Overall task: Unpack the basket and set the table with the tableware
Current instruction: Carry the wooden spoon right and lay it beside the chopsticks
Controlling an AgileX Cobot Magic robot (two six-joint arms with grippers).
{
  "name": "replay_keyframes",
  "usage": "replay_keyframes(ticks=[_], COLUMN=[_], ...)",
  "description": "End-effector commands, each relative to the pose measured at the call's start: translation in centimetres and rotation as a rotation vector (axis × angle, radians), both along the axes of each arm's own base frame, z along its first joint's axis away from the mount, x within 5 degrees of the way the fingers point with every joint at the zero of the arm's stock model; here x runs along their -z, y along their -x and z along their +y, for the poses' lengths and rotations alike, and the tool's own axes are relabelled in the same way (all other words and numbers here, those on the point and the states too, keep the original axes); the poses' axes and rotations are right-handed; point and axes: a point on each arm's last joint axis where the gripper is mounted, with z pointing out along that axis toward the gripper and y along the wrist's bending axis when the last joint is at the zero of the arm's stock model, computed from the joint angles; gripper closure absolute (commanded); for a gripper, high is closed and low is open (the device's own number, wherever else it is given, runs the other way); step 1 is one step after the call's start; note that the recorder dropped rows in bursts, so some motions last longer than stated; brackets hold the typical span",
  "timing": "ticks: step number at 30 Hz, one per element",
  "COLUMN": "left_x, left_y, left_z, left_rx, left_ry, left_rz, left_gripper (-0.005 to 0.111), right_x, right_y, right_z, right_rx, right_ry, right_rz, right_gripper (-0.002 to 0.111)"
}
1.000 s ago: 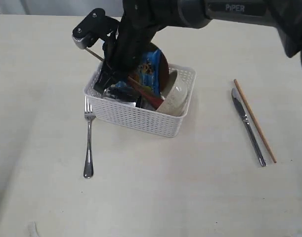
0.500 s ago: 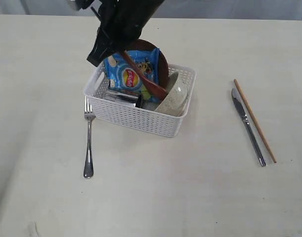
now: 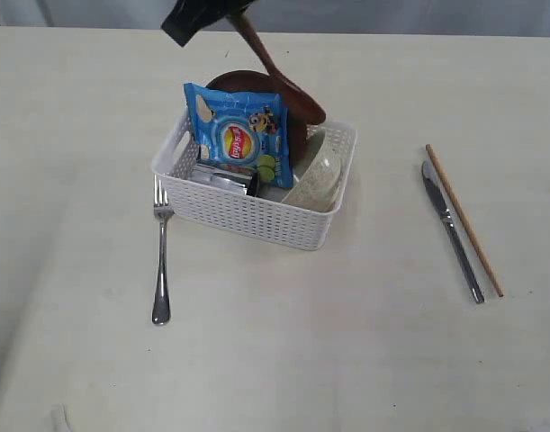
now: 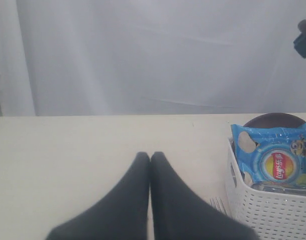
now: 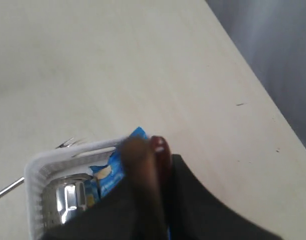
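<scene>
Above the white perforated plastic basket (image 3: pixel 256 216), the right end effector (image 3: pixel 222 13) pinches the handle end of the reddish-brown wooden spoon (image 3: pixel 273 67), which is probably light, stiff and smooth.

Blue crisp packet (image 3: pixel 239 135) stands upright, printed face outward, at 11 o'clock from the exterior view's centre. Pale curtain (image 4: pixel 142 55) hangs at 12 o'clock.

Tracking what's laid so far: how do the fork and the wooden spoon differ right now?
The fork is shiny steel; the wooden spoon is reddish-brown. The fork lies flat on the table beside the basket; the wooden spoon hangs tilted above the basket, bowl end down. The fork is free; the wooden spoon is clamped in the right gripper. Both are slim, long-handled utensils.
</scene>
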Motion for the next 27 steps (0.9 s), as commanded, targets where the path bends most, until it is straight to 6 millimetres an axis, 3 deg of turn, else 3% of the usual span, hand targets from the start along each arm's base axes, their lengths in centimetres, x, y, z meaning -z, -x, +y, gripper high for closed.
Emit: replay_keyframes(ticks=[1,9,17,22,24,25,27], left_x=[0.0,0.0,0.0,0.0,0.0,0.0,0.0], left_y=[0.0,0.0,0.0,0.0,0.0,0.0,0.0], left_z=[0.0,0.0,0.0,0.0,0.0,0.0,0.0], left_rx=[0.0,0.0,0.0,0.0,0.0,0.0,0.0], left_ry=[-0.004,-0.004,-0.004,-0.004,-0.004,-0.004,-0.004], left_rz=[-0.01,-0.01,-0.01,-0.01,-0.01,-0.01,-0.01], left_gripper=[0.107,0.107,0.107,0.107,0.107,0.107,0.107], right_x=[-1.4,-1.4,1.2,6.7,8.9,11.1,13.5], right_y=[-0.4,-3.6,-6.1,-6.7,-6.8,-7.0,-7.4], right_z=[-2.4,-10.2,-21.5,-26.8,-27.9,-28.4,-28.1], right_rx=[0.108,0.409,0.778,0.93,0.964,0.98,0.949], right_ry=[0.041,0.07,0.046,0.004,0.014,0.037,0.05], right_rz=[-0.019,0.13,0.351,0.563,0.636,0.69,0.748], right_gripper=[0.109,0.109,0.109,0.109,0.109,0.109,0.109])
